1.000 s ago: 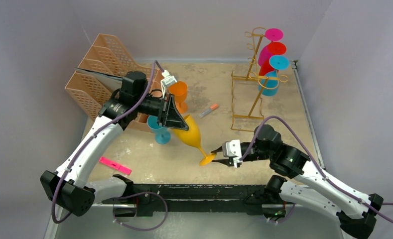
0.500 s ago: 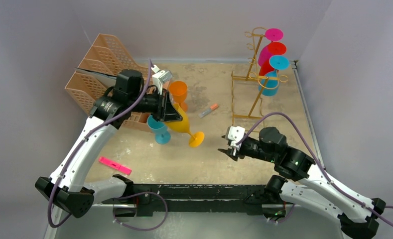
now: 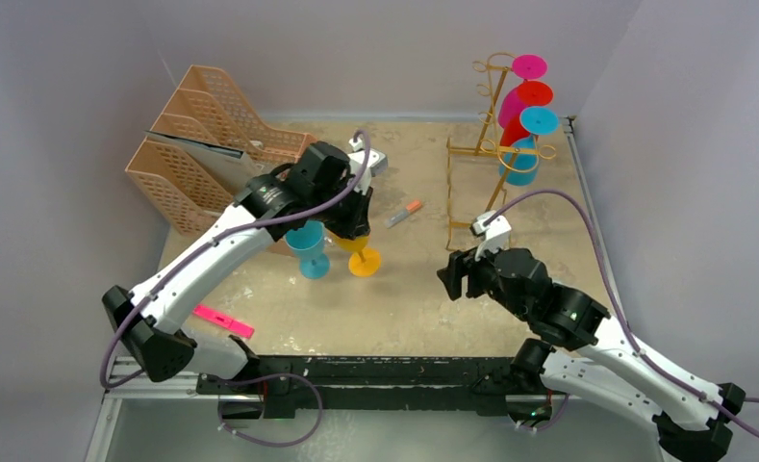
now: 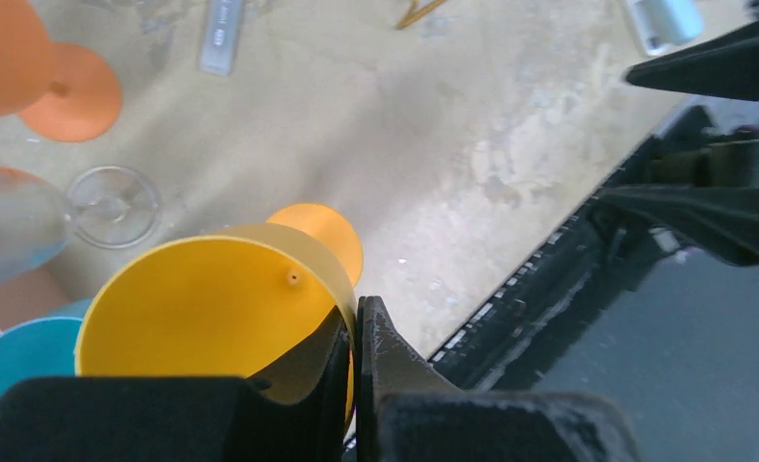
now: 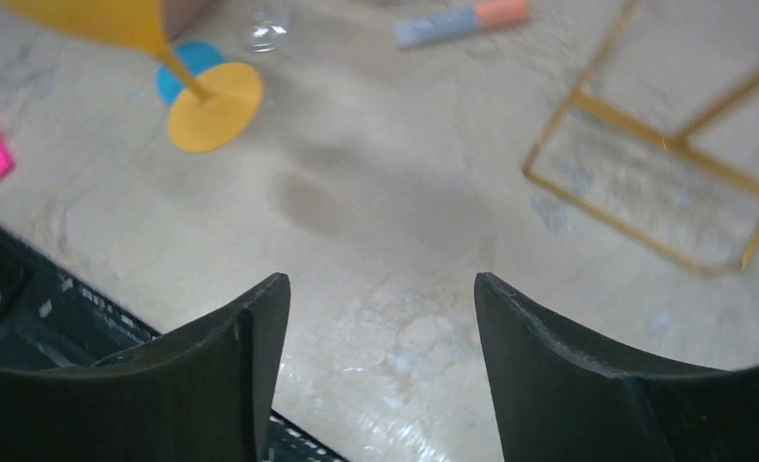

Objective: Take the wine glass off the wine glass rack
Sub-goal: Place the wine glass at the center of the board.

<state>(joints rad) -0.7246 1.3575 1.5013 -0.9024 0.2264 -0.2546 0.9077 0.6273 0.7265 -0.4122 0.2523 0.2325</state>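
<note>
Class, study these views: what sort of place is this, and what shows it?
Probably a robotics lab test cell: left arm and right arm mounted on a worn table, plain walls closing it in, and props like the wine glass rack and file organiser.

The left arm (image 3: 212, 252) hides the yellow wine glass (image 3: 364, 262) above its stem

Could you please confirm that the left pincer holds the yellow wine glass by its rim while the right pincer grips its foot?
Not quite: the right pincer is open and grips nothing, clear of the foot, as the right wrist view shows. The left pincer does hold the yellow wine glass by its rim.
</note>
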